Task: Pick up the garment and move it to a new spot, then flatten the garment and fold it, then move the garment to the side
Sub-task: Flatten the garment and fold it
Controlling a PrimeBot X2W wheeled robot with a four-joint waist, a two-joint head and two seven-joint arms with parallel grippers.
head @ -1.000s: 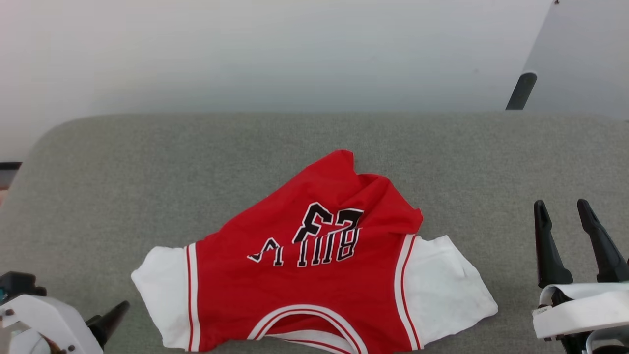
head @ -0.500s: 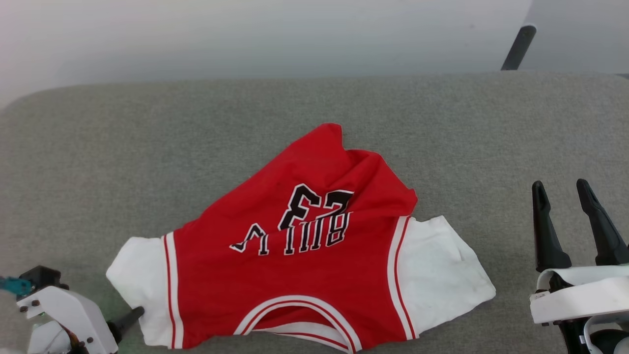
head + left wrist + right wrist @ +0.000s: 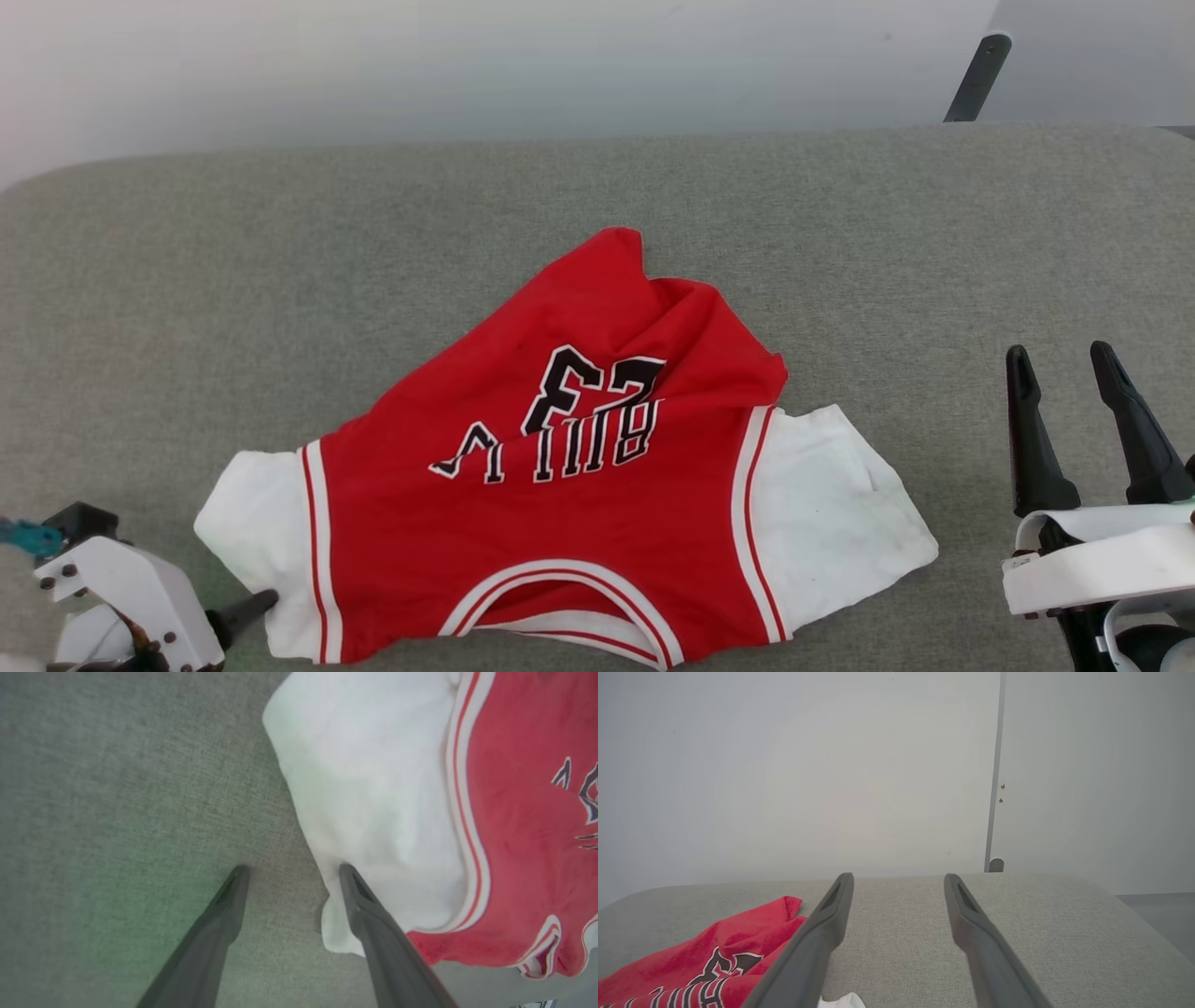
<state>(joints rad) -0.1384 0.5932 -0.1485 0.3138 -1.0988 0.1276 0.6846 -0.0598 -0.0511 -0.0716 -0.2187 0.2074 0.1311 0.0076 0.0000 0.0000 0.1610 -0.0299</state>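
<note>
A: Where does the red sports jersey with white sleeve panels, striped trim and black block lettering (image 3: 579,523) sit?

B: Mid-width on the grey woven padded surface (image 3: 280,280), with the collar (image 3: 560,597) at the near edge and the crumpled hem (image 3: 691,317) pointing to the far edge. Neither tool holds it.

A: And the left tool (image 3: 293,869)?

B: Its fingers are spread wide by the near-left corner. One fingertip is at the rim of the white sleeve (image 3: 373,788), the other over bare weave. I cannot tell whether that tip touches cloth.

A: So the risk is a shallow bite.

B: Yes. Closing from there, I judge it may catch only the sleeve's very edge, or a single layer, and the cloth slips out on the lift. If it pushes too low, the fingers could snag the surface's weave along with the sleeve.

A: The right tool (image 3: 1059,353)?

B: Spread too and empty. It is well apart from the jersey, toward the right edge, fingers aimed at the far edge. If the left lifts alone, the jersey would likely hang from one sleeve, twist and bunch, which makes flattening harder.

A: Anything about the hem?

B: Its far right part is rumpled, and a drag across the surface could roll it under. The collar also lies close to the near edge, so a sideways pull could slide part of the jersey off.
</note>
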